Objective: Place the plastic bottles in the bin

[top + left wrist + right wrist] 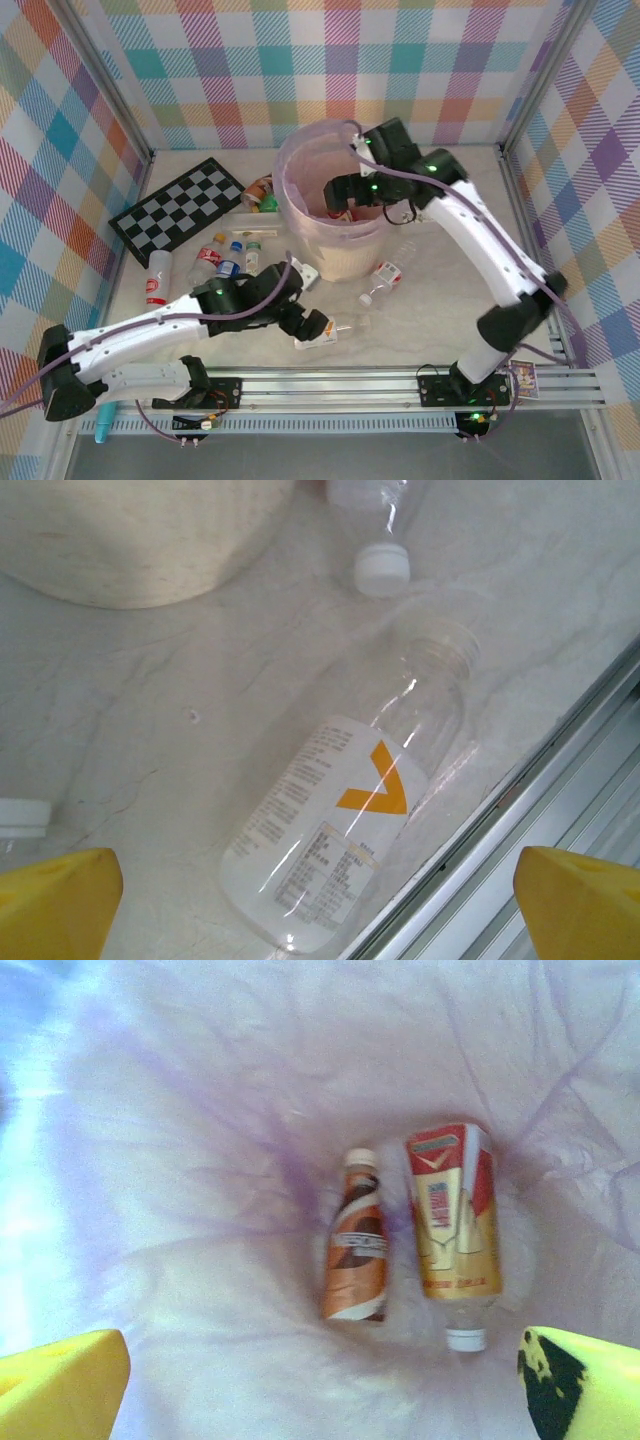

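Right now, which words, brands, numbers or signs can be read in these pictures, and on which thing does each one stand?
"V": an orange V-like mark on the label of the clear bottle.
Small print on that same label: too small to read.
Labels of the brown bottle and the red-and-gold bottle inside the bin: blurred, not readable.

I work in a lab test cell. Checked walls point(330, 60) box in my table point(420, 310). An aluminium rail point(330, 385) lines its near edge.
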Tool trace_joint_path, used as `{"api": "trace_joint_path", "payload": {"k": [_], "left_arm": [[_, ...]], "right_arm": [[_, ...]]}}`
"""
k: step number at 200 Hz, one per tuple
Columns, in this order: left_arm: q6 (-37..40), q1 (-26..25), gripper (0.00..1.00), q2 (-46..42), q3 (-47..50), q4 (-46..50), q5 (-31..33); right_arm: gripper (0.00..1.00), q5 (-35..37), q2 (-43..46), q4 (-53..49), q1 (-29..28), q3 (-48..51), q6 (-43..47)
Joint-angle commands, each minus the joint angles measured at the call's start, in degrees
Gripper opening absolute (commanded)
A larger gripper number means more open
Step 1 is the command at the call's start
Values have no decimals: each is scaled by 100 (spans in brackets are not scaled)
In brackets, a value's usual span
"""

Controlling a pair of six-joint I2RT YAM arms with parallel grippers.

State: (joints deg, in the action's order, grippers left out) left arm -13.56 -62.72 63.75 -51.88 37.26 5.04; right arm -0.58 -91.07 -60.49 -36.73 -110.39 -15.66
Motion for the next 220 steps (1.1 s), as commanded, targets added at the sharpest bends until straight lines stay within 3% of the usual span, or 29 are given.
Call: {"api": "trace_joint_path", "payload": {"k": [1, 46, 87, 163, 220], "left_arm": [[321, -222, 100, 266, 95, -287, 247], [553, -388, 100, 554, 441, -886, 441], [740, -556, 100, 988, 618, -1049, 160], [932, -637, 96, 1870, 567, -1092, 53], [952, -639, 79, 2064, 578, -1216, 291]], "right_arm": [[99, -689, 622, 203, -27, 168, -366], [99, -879, 1980, 844, -27, 1257, -897], [99, 288, 2881, 440, 86, 1775, -1148], [99, 572, 3226, -195, 639, 2011, -1151], [99, 370, 3201, 0, 820, 2398, -1141]]}}
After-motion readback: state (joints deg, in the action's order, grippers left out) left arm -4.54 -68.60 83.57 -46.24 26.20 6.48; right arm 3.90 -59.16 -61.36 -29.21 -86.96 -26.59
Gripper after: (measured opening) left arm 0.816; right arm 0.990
